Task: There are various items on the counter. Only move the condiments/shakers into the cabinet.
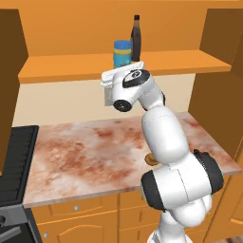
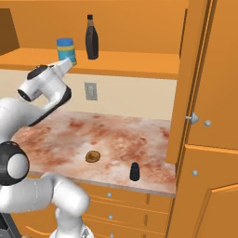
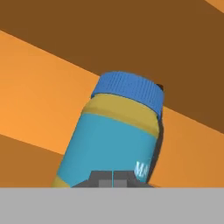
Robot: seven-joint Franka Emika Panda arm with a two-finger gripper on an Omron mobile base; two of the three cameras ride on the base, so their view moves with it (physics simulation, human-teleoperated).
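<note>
The jar and the bottle stand on the cabinet shelf, the jar left of the bottle and nearer the shelf's front edge, the two close together. The end effector, its tips together, sits just before the jar at the shelf's front edge. Below, on the tabletop, the pastry lies near the front edge, and the shaker stands right of it, closer to the front right corner. The stove adjoins the tabletop's left edge.
</note>
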